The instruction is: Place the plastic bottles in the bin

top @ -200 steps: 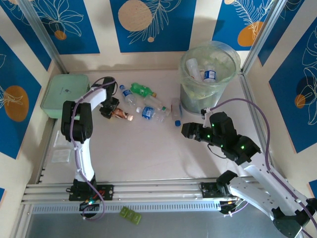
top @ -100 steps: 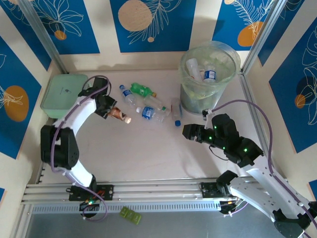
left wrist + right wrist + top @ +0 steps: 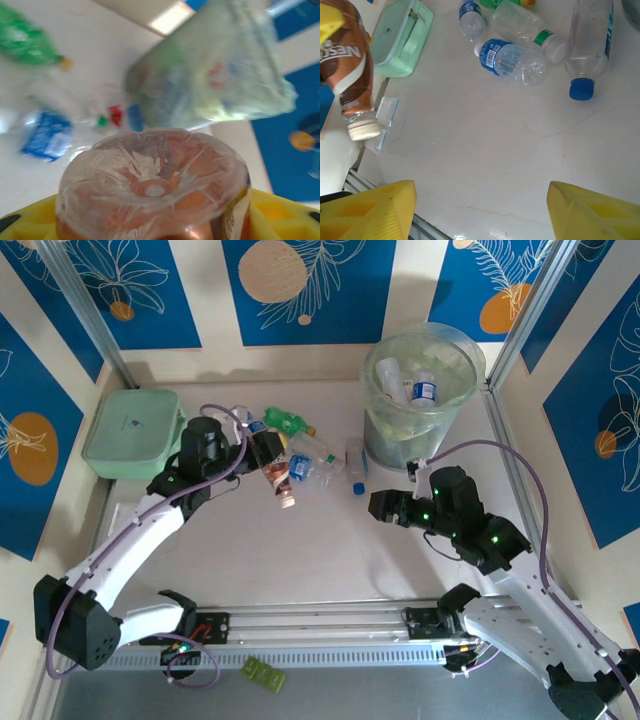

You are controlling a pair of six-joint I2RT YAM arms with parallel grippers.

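— Where has the left gripper (image 3: 268, 456) got to?

— It's out over the middle of the bench (image 3: 300, 560), clamped on a brown-labelled bottle (image 3: 279, 478). The bottle is held up off the surface, with its white cap (image 3: 288, 502) pointing toward the near edge. The left wrist camera looks straight at its crumpled base, and there's a yellow finger (image 3: 282, 212) on either side.

— And the bin (image 3: 470, 360)?

— It's in the far right corner, well apart from that bottle. A few bottles lie inside it, and a bottle with a blue label (image 3: 424, 391) is the easiest to spot.

— What's lying on the bench?

— There's a cluster between the left gripper and the bin. The green bottle (image 3: 285, 421) lies farthest back. Nearer are a clear bottle with a green band (image 3: 522, 22) and a blue-labelled bottle (image 3: 506, 59) just beside it. The blue-capped bottle (image 3: 590, 45) lies nearest the foot of the bin.

— What about the right gripper (image 3: 376, 504)?

— Its jaws are wide apart with nothing between them. It hovers over bare bench near the blue-capped bottle, in front of the bin.

— Anything else about?

— The pale-green lidded box (image 3: 130, 430) is on the far left, by the wall.
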